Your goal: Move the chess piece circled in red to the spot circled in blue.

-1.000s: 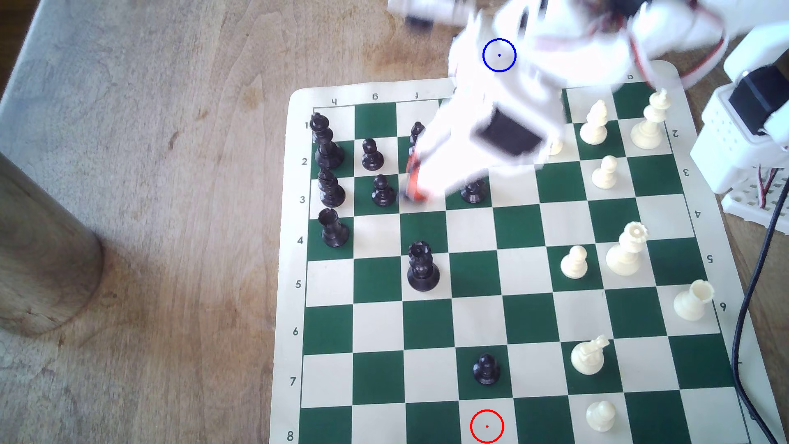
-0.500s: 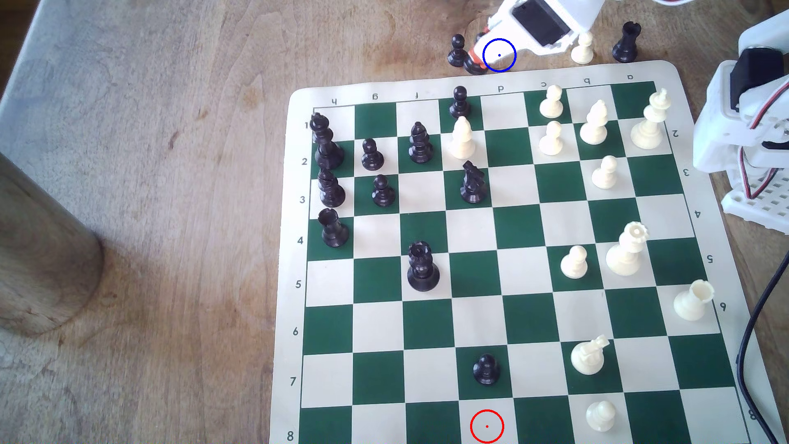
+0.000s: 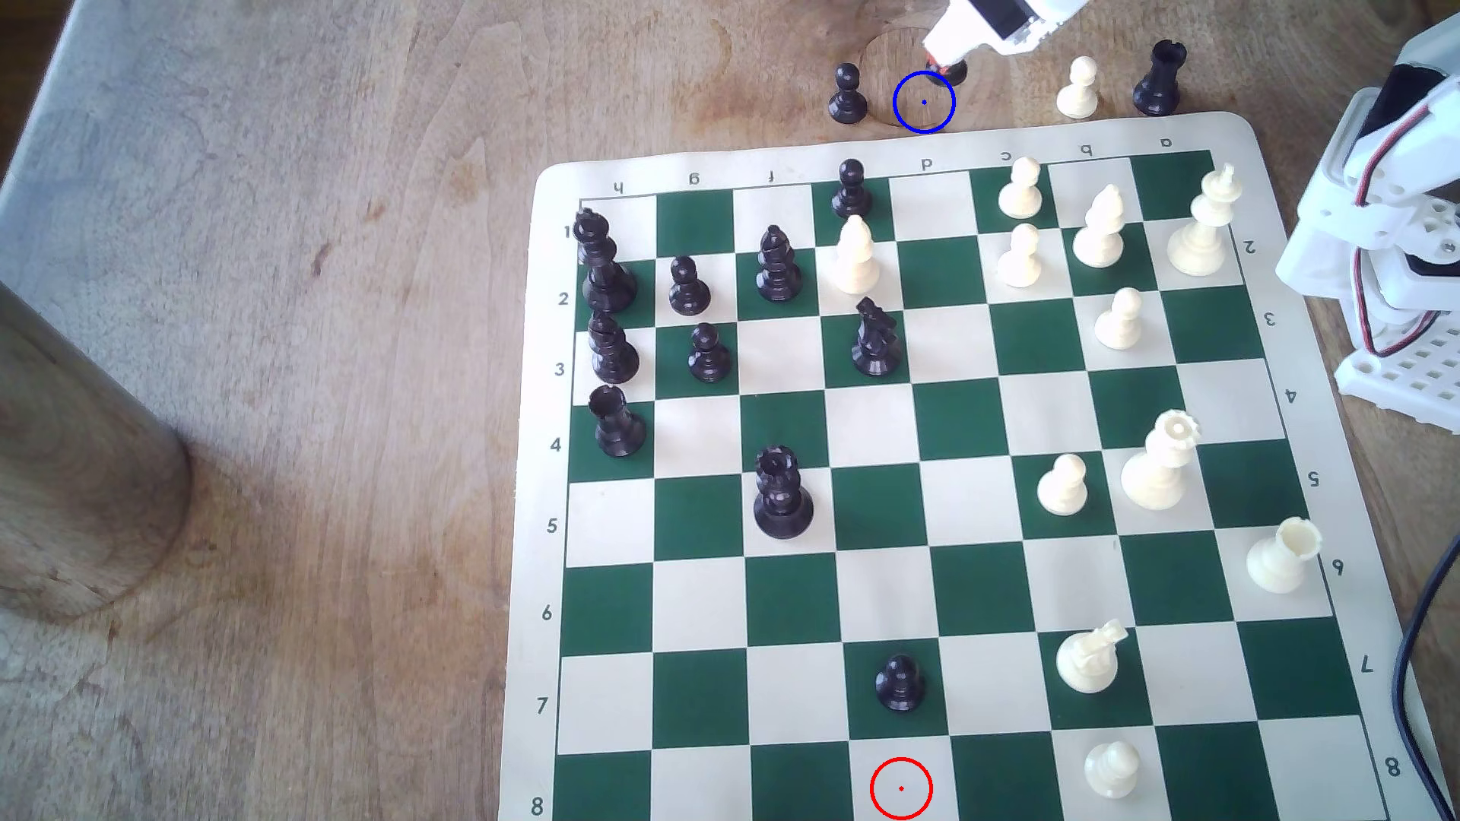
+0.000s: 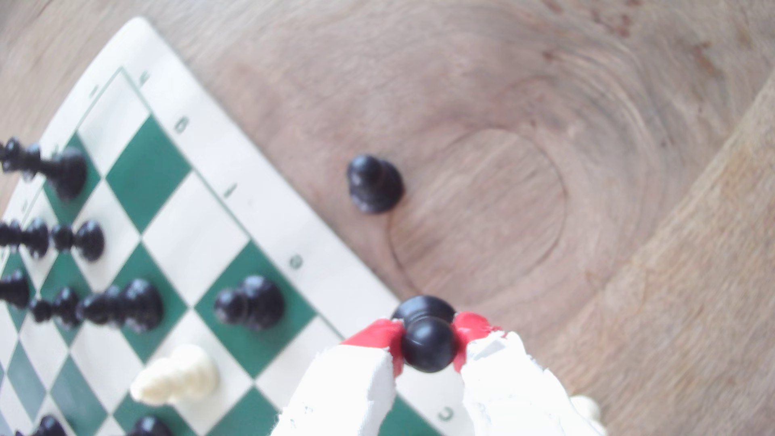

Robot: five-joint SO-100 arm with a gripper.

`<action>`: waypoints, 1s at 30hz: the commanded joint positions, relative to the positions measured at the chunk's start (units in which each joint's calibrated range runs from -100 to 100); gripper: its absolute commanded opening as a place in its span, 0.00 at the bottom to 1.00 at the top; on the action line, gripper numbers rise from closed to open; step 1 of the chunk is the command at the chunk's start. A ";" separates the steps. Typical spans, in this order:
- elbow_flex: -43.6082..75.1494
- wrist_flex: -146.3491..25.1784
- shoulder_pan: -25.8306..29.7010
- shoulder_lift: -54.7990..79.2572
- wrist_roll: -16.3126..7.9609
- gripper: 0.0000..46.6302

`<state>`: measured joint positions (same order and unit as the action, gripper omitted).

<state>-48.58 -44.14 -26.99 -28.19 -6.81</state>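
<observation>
Your jaws are closed on the chess piece (image 4: 428, 343): in the wrist view the red pads (image 4: 379, 335) press either side of the pawn's ball head, and its flared base shows past them, but the piece hangs tilted with the gripper, its long axis running at a slant toward the counter (image 3: 316, 316). In the exterior view the gripper (image 3: 944, 67) sits off the chessboard (image 3: 553, 505), over the bare wood near the counter's far edge, with the pawn's dark base just visible under the white fingers. What matters now is the offset: the spot (image 3: 923, 102) lies just beside the held pawn, a little nearer the board's far edge and toward the exterior view's left, inside the darker round stain in the wood. The pawn's base appears to be at the ring's rim, not over its centre dot, so you likely need a small shift toward the board before lowering. Watch the other black pawn (image 3: 847, 95) standing just beside the ring on the exterior view's left; an overshoot that way could knock it. I cannot tell whether the held base already touches the wood.
</observation>
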 commanded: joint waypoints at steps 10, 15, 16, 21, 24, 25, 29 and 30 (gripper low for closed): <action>3.79 7.04 1.30 9.26 0.59 0.01; 6.60 8.84 1.06 14.19 0.68 0.01; 7.42 8.93 1.14 14.95 0.68 0.01; 8.78 10.15 1.06 16.39 0.73 0.01; 9.23 10.65 0.91 17.24 0.83 0.01; 9.23 10.65 0.91 17.41 0.83 0.01; 9.14 11.47 0.75 18.35 1.07 0.01; 9.14 11.55 0.67 18.43 1.17 0.01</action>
<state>-44.24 -33.78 -25.66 -9.34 -5.98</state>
